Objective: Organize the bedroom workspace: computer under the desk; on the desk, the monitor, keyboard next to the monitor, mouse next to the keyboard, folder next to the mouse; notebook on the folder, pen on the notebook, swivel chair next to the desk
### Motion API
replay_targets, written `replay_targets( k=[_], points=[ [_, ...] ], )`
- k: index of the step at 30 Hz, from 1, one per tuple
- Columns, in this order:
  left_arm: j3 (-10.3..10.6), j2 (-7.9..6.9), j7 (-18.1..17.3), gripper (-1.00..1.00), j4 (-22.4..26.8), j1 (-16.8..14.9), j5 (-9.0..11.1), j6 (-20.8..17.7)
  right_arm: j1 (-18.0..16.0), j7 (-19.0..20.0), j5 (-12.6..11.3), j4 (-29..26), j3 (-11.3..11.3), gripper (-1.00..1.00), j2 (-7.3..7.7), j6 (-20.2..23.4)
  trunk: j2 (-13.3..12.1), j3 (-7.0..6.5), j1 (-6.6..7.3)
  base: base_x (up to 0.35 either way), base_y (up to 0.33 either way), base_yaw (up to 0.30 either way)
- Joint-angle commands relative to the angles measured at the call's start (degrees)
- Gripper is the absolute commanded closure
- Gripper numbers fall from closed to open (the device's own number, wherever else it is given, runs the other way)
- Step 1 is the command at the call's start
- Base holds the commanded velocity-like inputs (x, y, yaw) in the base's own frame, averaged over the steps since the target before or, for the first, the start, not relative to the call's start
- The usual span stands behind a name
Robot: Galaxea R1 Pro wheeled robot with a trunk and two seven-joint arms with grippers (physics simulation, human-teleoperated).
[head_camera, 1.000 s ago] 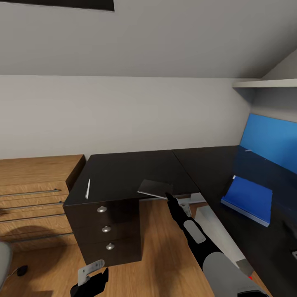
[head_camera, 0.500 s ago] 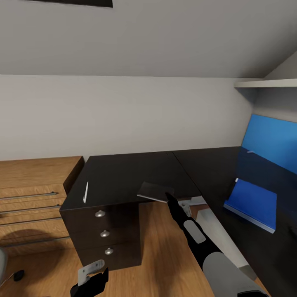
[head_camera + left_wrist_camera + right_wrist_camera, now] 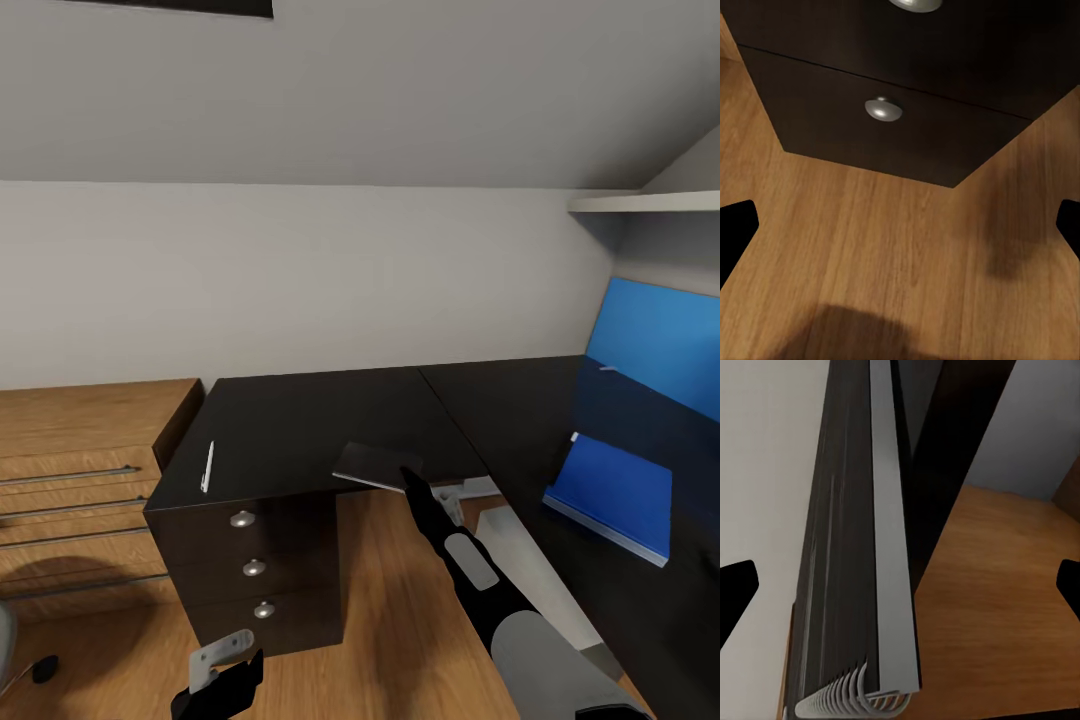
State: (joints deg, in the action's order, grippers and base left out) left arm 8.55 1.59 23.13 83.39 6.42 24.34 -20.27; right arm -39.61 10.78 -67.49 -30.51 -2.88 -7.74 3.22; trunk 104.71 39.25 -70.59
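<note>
Right pincer point(image 3: 408, 478) at notebook point(image 3: 377, 465) on black worktop point(image 3: 320, 420) front edge; pen point(image 3: 208, 466) far left, blue folder point(image 3: 612, 492) right, left pincer point(image 3: 222, 672) low.

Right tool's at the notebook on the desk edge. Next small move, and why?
Probably lift the small dark grey notebook and swing it right toward the bright blue folder. It overhangs the glossy black desk at the right tool, and belongs on that folder.
</note>
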Motion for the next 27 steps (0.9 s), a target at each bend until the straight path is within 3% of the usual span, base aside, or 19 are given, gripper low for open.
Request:
replay_targets(
  k=[1,20,27],
  points=[
    [0.02,-0.01,0.43,-1.00,0.11,0.00,0.53,-0.12,-0.03,0.13,-0.53,0.01,-0.08,-1.00,0.01,0.12,0.02,0.04,0.00,0.000,0.000,0.000],
    [0.02,-0.01,0.28,-1.00,0.11,0.00,0.66,-0.17,-0.03,0.18,-0.45,0.01,-0.08,-1.00,0.01,0.12,0.02,0.04,0.00,0.000,0.000,0.000],
    [-0.08,0.07,0.25,-1.00,0.10,0.00,0.79,-0.25,-0.03,0.19,-0.45,0.01,-0.08,-1.00,0.00,0.09,-1.98,-0.85,1.10,0.000,0.000,0.000]
  ],
)
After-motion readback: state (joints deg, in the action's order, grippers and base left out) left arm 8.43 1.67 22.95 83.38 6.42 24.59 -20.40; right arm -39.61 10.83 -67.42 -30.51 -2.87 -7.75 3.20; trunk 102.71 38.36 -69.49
